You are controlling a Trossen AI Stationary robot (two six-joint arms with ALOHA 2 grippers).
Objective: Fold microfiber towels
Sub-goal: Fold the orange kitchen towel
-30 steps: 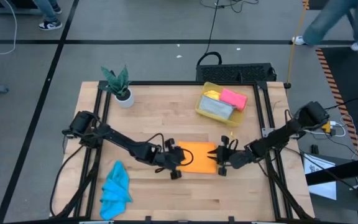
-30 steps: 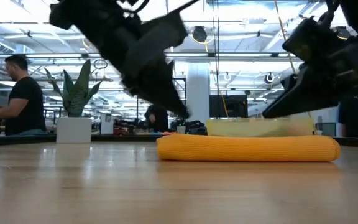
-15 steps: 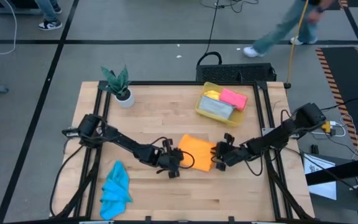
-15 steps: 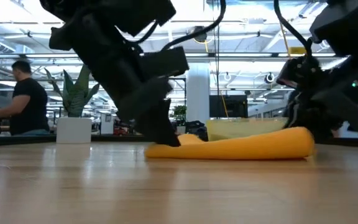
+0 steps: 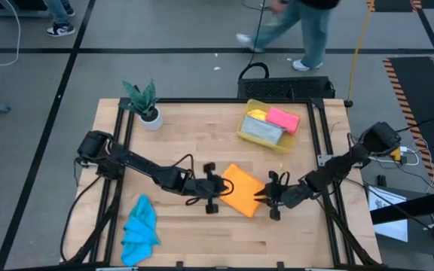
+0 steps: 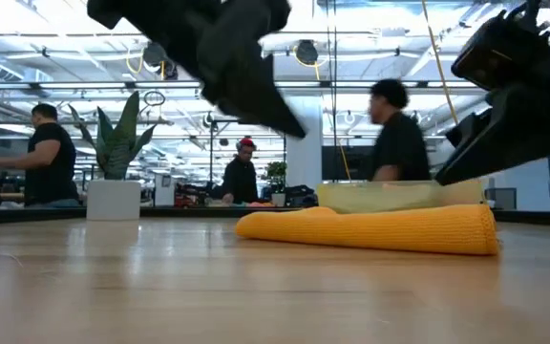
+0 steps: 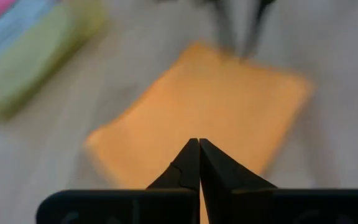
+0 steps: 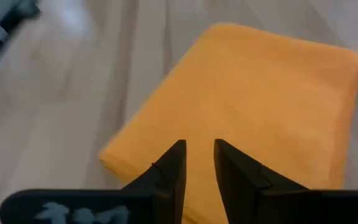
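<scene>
A folded orange microfiber towel [image 5: 242, 190] lies flat on the table's middle, set cornerwise to the edges; the low view shows it as a flat pad [image 6: 370, 227]. My left gripper [image 5: 219, 189] is shut, its tip [image 7: 199, 144] raised above the towel's left side [image 6: 292, 126]. My right gripper [image 5: 265, 196] hovers over the towel's right side, fingers a narrow gap apart [image 8: 199, 149] with nothing between them. A blue towel [image 5: 140, 226] lies crumpled at the near left. Pink [image 5: 283, 119], grey [image 5: 261, 132] and yellow [image 5: 256, 114] towels lie in the bin.
A translucent yellow bin [image 5: 242, 132] stands at the far right of the table. A potted plant [image 5: 146, 105] stands at the far left corner. A person walks past beyond the table's far edge [image 5: 300, 30]. Bare wood lies near the front edge [image 5: 224, 241].
The orange towel has turned about on the table, from square with the edges to cornerwise; its right end rose briefly and lies flat again. My left gripper dipped to the towel and has since risen clear above it. My right gripper has stayed by the towel's right side.
</scene>
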